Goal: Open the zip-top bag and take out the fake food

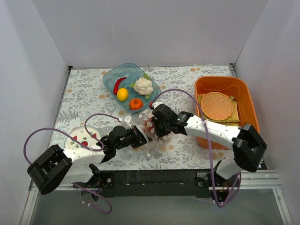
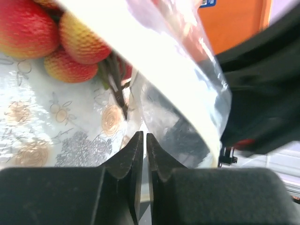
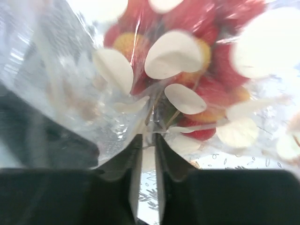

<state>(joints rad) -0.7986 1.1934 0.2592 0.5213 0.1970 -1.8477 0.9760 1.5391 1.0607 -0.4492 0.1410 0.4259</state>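
Looks like a robot lab test cell, not a real kitchen. Plain white panels (image 1: 42, 47) boxing in three sides, floral cloth (image 1: 84, 89) over the table, metal rail (image 1: 267, 180) along the near edge with two arms (image 1: 211, 131) bolted on, purple cables (image 1: 47, 129) looping loose. Only props around: toy food (image 1: 143, 86) in a bowl (image 1: 112, 77) and a clear bag, a plate, plus an orange bin (image 1: 206, 86).

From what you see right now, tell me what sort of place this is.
Probably a robot test booth, not a kitchen: plain white walls box in a floral-cloth table, left arm and right arm bolt to a rail, toy produce fills a teal bowl.
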